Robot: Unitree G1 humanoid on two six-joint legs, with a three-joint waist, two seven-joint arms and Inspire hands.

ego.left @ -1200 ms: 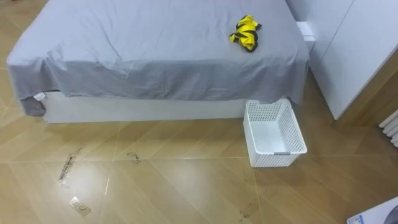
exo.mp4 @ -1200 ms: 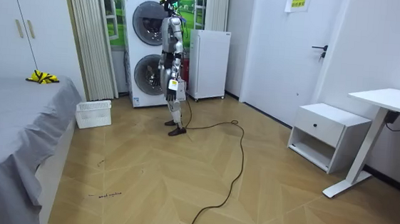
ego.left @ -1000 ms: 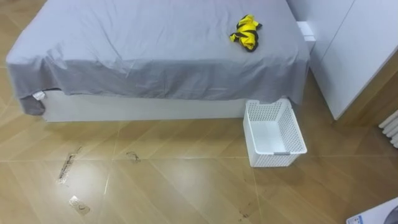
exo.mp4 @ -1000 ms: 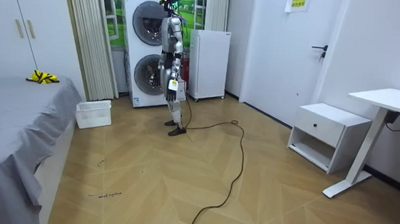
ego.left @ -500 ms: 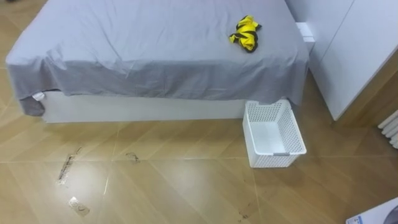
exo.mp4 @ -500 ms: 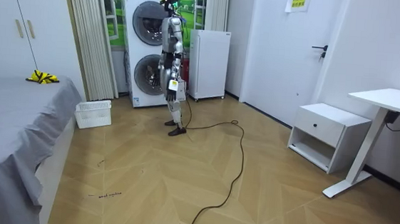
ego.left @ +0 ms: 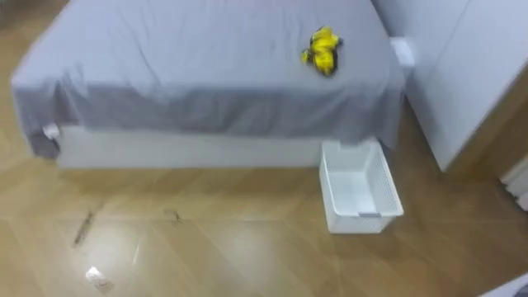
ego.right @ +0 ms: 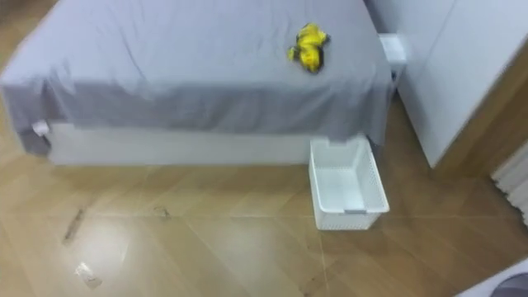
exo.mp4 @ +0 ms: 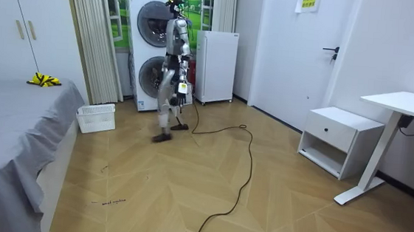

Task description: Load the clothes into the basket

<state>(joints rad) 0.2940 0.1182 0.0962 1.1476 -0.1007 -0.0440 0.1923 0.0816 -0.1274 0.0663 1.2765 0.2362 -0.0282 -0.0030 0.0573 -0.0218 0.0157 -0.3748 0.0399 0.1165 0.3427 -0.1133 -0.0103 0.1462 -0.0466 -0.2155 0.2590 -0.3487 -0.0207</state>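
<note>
Robot stands on the wood floor in front of the stacked washers [exo.mp4: 147, 52], facing the bed [ego.left: 206, 74], legs apart in a stride.
Left arm hangs straight down; left hand [exo.mp4: 182, 89] at hip level, apart from everything. Open or closed: cannot tell.
Right hand [ego.right: 502, 289]: not in view. State: cannot tell.
Clothes [ego.left: 322, 50], yellow and black, bunched on the bed's grey sheet near the right edge.
Basket [ego.left: 360, 216], white, on the floor just beside the bed's right corner.
</note>
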